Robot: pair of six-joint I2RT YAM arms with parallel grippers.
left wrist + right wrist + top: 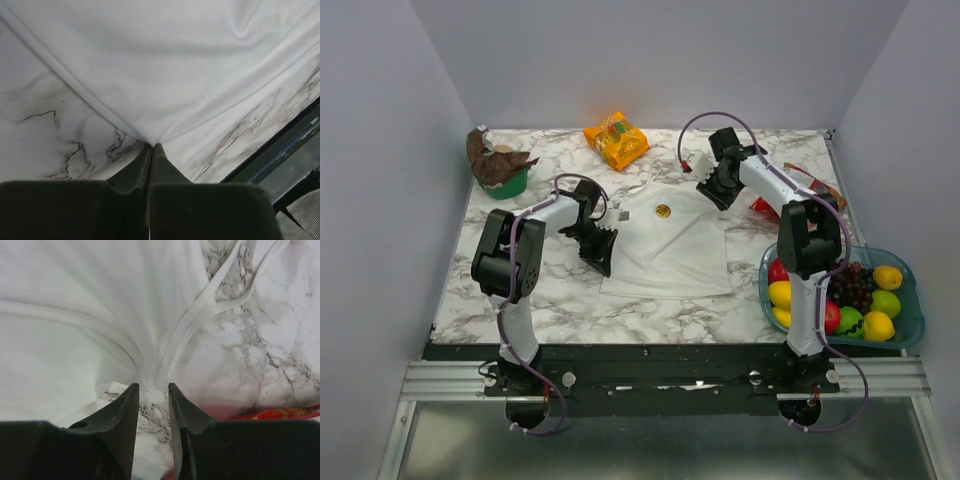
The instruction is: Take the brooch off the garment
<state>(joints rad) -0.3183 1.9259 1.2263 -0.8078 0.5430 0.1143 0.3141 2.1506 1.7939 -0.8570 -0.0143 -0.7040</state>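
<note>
- Centrally on the white-and-grey marbled tabletop (550, 300) lies the white thin-cloth sleeveless garment (665, 250), spread mostly flat with its narrow shoulder straps (645, 185) pointing to the far side.
- The tiny round golden-yellow brooch (663, 211) sits on the upper chest of the garment, roughly midway between the two arms and apart from both.
- The left tool (601, 252) is at the garment's left edge. In the left wrist view its two dark fingers are pressed fully together (151, 146), with a pinch of the cloth (165, 65) caught at their tips and folds fanning out from that point over the tabletop (45, 135).
- The right tool (712, 195) is low at the garment's upper right corner, near the strap.
- In the right wrist view this tool (150, 386) has a narrow gap between its fingers, with bare tabletop (280, 340) showing through it; it grips nothing. The cloth (75, 315) bunches just ahead of the fingertips, and the hemmed straps (210, 295) run away from there.
- A red packet (280, 413) lies just right of the right tool, also visible from above (763, 208).
- An orange snack bag (616, 140) lies at the far edge, well apart from the garment.
- A green pot (500, 182) with brown material in it stands at the far left.
- A clear blue-tinted tray (918, 318) at the near right holds yellow, green and red fruit (878, 325) and dark grapes.
</note>
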